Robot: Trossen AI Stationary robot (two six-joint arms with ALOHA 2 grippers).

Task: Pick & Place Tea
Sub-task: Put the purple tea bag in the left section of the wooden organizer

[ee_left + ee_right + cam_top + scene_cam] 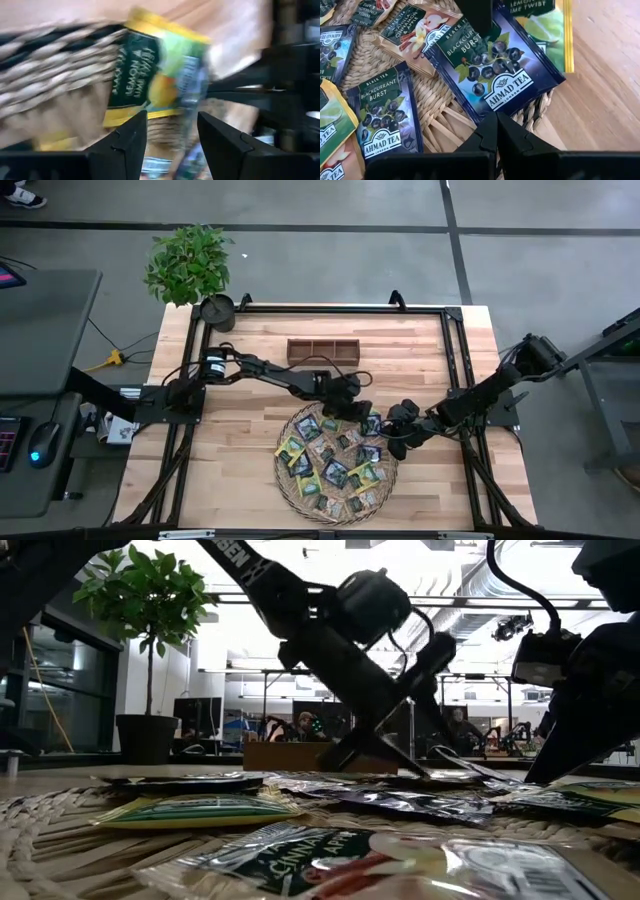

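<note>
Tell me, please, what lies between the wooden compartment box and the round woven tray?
In the high view, the left gripper and its forearm cross that stretch; otherwise only bare table lies between the wooden box and the woven tray.

Two dark jointed arms with black looping cables, white lettering, angular black gripper fingers [512,142].

Blurred and cropped near the grippers

Sachet [160,75] ahead of the left gripper [172,135] is motion-blurred; lime sachet [547,20] beyond the right gripper [496,125] is cropped.
</note>
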